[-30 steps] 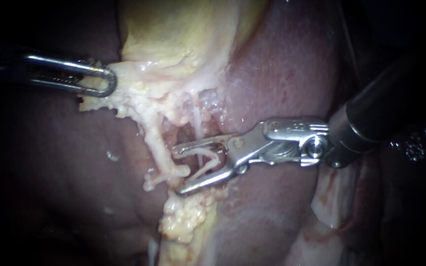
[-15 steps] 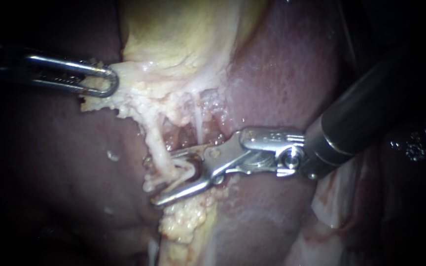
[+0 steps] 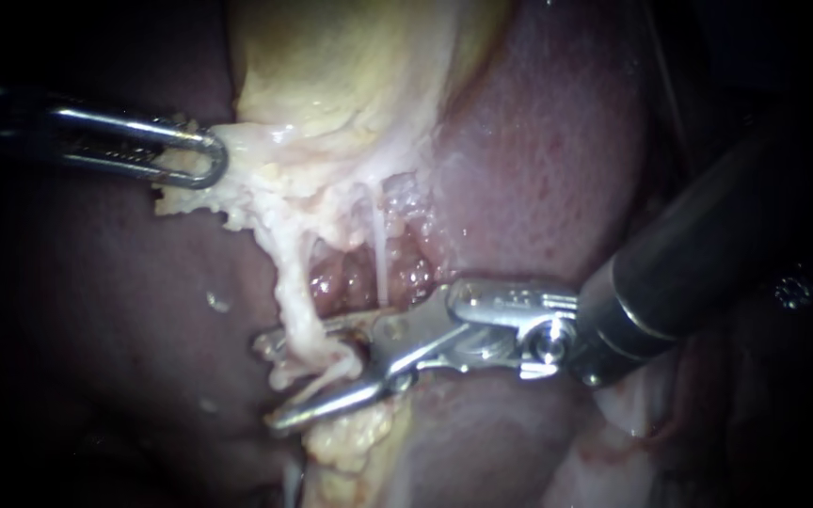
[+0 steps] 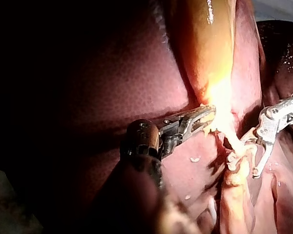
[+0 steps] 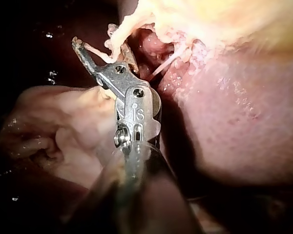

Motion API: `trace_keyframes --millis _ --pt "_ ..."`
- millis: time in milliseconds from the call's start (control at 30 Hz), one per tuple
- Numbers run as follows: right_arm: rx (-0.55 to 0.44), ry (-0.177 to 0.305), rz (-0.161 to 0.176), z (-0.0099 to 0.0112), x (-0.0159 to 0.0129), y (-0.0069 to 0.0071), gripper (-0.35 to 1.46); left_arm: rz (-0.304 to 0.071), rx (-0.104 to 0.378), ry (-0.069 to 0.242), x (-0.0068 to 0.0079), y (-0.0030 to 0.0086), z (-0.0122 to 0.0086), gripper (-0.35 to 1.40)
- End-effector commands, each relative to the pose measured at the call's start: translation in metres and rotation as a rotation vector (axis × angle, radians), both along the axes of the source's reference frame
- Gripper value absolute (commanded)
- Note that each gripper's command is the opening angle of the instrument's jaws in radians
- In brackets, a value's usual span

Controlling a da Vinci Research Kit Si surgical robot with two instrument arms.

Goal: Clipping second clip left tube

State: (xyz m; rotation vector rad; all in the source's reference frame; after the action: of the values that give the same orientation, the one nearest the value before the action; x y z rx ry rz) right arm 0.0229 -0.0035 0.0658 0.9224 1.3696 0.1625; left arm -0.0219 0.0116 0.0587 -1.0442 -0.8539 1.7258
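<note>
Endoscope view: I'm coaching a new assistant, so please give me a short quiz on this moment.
1. True or false: the right instrument has its jaws shut flat, with nothing between them.
2. What does the left instrument grip? A the liver; B the pale tissue at the gallbladder's lower edge; C a tube.
3. Fill in: the left tube passes between the right instrument's open ____.
Key: 1 false; 2 B; 3 jaws.
</note>
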Motion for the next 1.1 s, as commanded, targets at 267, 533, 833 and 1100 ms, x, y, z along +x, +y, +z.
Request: trace_keyframes --millis 267,533,833,1100 --pt "0.048 -0.033 -0.013 -0.0010 -0.0010 0.0007 0.01 0.000 0.000 0.000 0.0000 0.0000 0.0000 -0.35" --pt "0.069 -0.043 -0.017 -0.0014 -0.0012 0.0006 -0.35 0.000 0.000 -0.001 0.0000 0.0000 0.0000 -0.35" --pt "0.072 -0.046 -0.016 -0.0013 -0.0012 0.0002 -0.35 0.000 0.000 -0.001 0.0000 0.0001 0.0000 -0.35" --pt "0.071 -0.047 -0.015 -0.0009 -0.0011 0.0003 -0.35 0.001 0.000 -0.001 0.0000 0.0002 0.0001 -0.35"
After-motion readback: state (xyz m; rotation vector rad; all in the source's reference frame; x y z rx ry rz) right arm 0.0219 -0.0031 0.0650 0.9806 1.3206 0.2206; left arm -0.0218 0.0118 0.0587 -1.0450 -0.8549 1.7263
